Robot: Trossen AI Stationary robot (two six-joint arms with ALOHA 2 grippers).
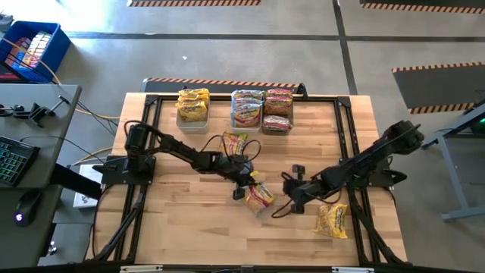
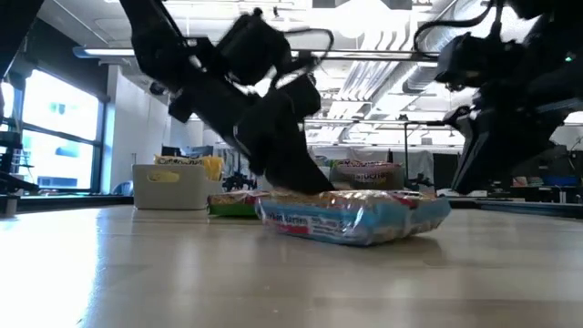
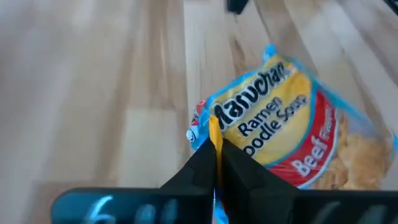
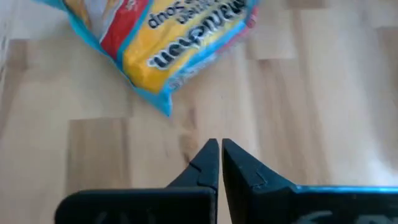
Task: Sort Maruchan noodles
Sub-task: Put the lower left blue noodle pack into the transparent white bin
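Noodle packet pinched by its edge at mid-worktop, ahead of sorting.

The beef noodle packet (image 3: 286, 124) lay flat on the worktop (image 1: 182, 220); the left hand (image 3: 215, 158) had closed on its crimped seam, probably the only part thin enough to grip. The right hand (image 4: 220, 158), closed and empty, was moving just beside it. Sorted packets filled three bins (image 1: 193, 119) at the far edge, presumably by flavour; two loose packets (image 1: 332, 220) lay apart.
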